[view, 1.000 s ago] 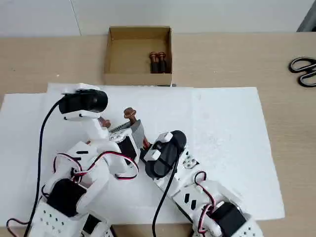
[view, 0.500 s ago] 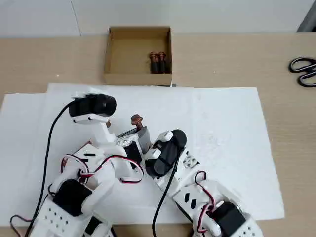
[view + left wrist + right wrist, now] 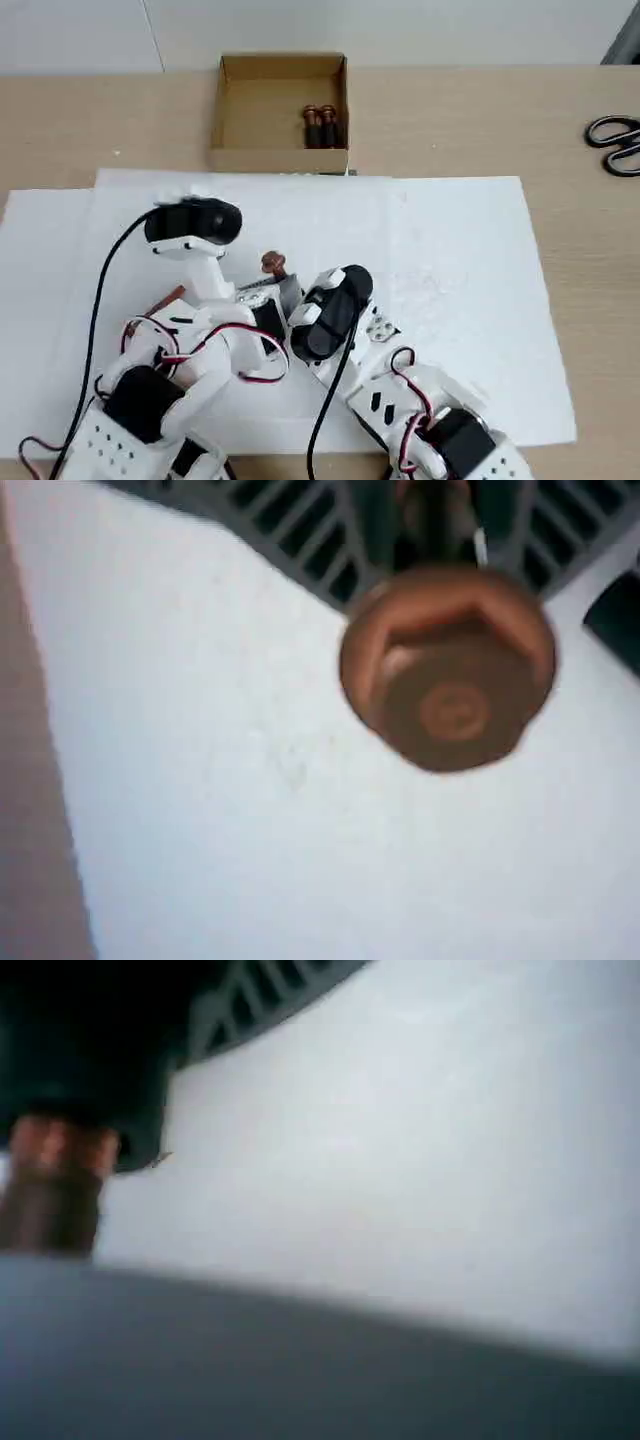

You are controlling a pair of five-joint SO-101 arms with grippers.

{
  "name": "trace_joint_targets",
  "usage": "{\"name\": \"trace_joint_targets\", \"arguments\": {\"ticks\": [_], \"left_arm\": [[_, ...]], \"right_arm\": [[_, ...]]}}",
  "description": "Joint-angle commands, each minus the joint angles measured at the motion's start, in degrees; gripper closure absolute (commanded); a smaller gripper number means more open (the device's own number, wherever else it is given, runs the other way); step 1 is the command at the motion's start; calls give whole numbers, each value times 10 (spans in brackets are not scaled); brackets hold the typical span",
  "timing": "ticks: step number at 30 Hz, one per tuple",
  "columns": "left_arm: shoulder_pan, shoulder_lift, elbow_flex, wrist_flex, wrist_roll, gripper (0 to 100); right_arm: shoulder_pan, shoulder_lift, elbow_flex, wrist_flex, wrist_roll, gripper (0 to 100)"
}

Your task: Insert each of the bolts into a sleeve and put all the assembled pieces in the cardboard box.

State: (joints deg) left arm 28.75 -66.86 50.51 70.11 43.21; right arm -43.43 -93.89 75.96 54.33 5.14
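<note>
My left gripper (image 3: 272, 285) is shut on a copper bolt (image 3: 273, 264); its hex head (image 3: 448, 668) points at the left wrist camera, with the grey ribbed fingers (image 3: 300, 540) behind it. The right gripper (image 3: 296, 300) sits close against it, under the right arm's black camera housing (image 3: 330, 310). In the right wrist view the bolt's copper shank shows at the black sleeve's end. The cardboard box (image 3: 232, 110) stands at the back of the table with two assembled copper pieces (image 3: 320, 125) along its right wall.
Both arms work over a white paper sheet (image 3: 460, 260) on the wooden table. A small copper-brown piece (image 3: 172, 294) shows beside the left arm. Black scissors (image 3: 615, 143) lie at the far right edge.
The left arm has swung right and toward the near edge, carrying the bolt down and closer to the right gripper. The right arm has barely shifted.
</note>
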Motion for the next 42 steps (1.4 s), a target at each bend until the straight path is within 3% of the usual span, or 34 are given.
{"name": "trace_joint_targets", "arguments": {"ticks": [1,7,14,21,29,38,42], "left_arm": [[-1,0,-11,47,-15,995],[1,0,-11,84,-28,995],[66,4,-6,92,-57,995],[67,1,10,91,-105,995],[65,0,5,91,-105,995],[-69,0,8,53,-111,994],[-149,3,10,25,-226,994]], "right_arm": [[4,-1,-23,-39,-5,995],[4,-1,-23,-51,-5,995],[4,-1,-23,-82,40,995],[4,-1,-23,-87,59,995],[4,-1,-21,-84,56,995],[4,-1,-11,-82,56,995],[4,-1,-11,-82,56,995]]}}
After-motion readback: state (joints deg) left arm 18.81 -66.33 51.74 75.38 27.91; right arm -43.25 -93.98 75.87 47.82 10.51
